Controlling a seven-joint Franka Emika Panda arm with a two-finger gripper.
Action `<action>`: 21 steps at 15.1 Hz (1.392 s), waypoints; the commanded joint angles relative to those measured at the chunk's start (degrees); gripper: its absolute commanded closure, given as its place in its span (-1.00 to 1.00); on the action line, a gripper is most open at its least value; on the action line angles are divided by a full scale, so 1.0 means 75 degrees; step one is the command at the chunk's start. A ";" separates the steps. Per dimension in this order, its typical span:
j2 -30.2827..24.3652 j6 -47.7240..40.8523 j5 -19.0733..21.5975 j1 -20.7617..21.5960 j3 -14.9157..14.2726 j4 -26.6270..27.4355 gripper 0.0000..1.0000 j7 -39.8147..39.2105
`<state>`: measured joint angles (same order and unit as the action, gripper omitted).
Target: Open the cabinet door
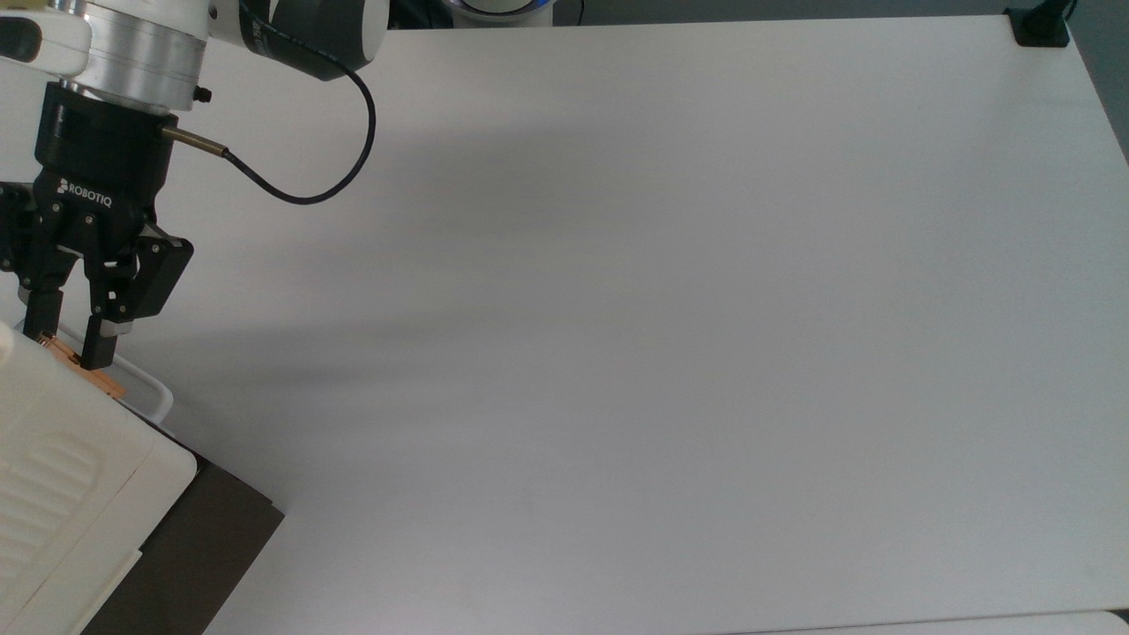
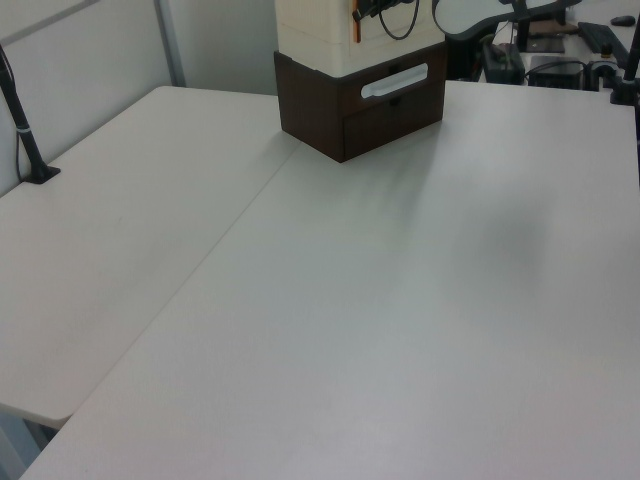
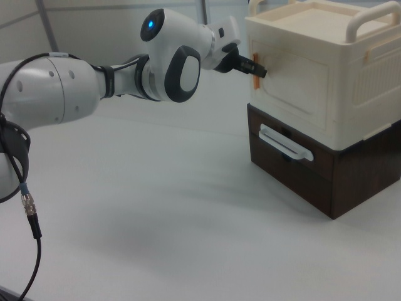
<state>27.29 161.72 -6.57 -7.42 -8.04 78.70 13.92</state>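
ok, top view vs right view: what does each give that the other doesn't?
Top view: the gripper from above, its fingers straddling the orange handle, jaws apart, plus the cabinet's ribbed side.

Right view: the cabinet door face, closed, the brown drawer base with its pale loop rail, and the arm's body.

Both: gripper at the handle, white table.
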 commanded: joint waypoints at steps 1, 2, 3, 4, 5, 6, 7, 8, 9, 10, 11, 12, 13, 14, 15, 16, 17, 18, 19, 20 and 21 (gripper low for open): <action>0.0088 0.0268 -0.0202 0.0041 -0.0205 -0.0087 0.24 0.0218; 0.0088 0.0338 -0.0202 0.0041 -0.0263 -0.0087 0.31 0.0218; 0.0088 0.0409 -0.0202 0.0041 -0.0287 -0.0087 0.38 0.0218; 0.0088 0.0433 -0.0202 0.0041 -0.0287 -0.0075 0.46 0.0206; 0.0076 0.0433 -0.0191 0.0052 -0.0287 -0.0052 0.60 0.0218; 0.0076 0.0433 -0.0179 0.0076 -0.0287 -0.0040 0.68 0.0218; 0.0076 0.0433 -0.0179 0.0088 -0.0275 -0.0040 0.75 0.0218; 0.0076 0.0421 -0.0167 0.0088 -0.0275 -0.0029 0.78 0.0230; 0.0076 0.0421 -0.0132 0.0088 -0.0275 -0.0028 0.82 0.0230; 0.0065 0.0421 -0.0109 0.0088 -0.0275 -0.0017 0.84 0.0230; 0.0053 0.0421 -0.0085 0.0111 -0.0263 -0.0017 0.86 0.0230; 0.0053 0.0410 -0.0073 0.0111 -0.0252 -0.0017 0.89 0.0230; 0.0018 0.0409 -0.0050 0.0111 -0.0240 -0.0005 0.91 0.0230; -0.0029 0.0386 -0.0038 0.0111 -0.0228 0.0053 0.93 0.0230; -0.0099 0.0386 -0.0003 0.0111 -0.0205 0.0170 0.94 0.0230; -0.0239 0.0351 0.0032 0.0111 -0.0193 0.0252 0.94 0.0241; -0.0344 0.0316 0.0055 0.0123 -0.0181 0.0427 0.95 0.0241; -0.0415 0.0316 0.0079 0.0146 -0.0170 0.0591 0.95 0.0241; -0.0509 0.0304 0.0137 0.0169 -0.0112 0.0662 0.95 0.0241; -0.0544 0.0304 0.0230 0.0193 -0.0111 0.0756 0.95 0.0241; -0.0568 0.0292 0.0324 0.0228 -0.0111 0.0826 0.95 0.0230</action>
<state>26.99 163.10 -6.05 -6.47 -8.17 79.32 14.08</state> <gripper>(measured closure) 0.859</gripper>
